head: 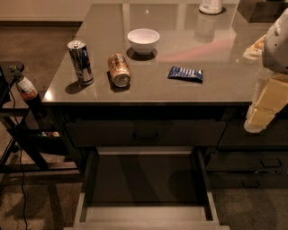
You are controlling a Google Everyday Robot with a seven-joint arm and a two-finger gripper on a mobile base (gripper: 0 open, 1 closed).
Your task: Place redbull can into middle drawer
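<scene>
The redbull can (80, 62) stands upright near the front left corner of the grey countertop (184, 60). The middle drawer (144, 179) is pulled open below the counter, with a flat dark floor and nothing in it. My gripper (263, 110) is at the right edge of the view, pale cream, hanging beside the counter's right front, far from the can.
A tan-gold can (119, 69) lies on its side right of the redbull can. A white bowl (143, 40) sits behind it. A blue snack packet (186, 73) lies mid-counter. A white container (210, 6) stands at the back. The top drawer front (145, 133) is closed. A dark stand (24, 117) stands at the left.
</scene>
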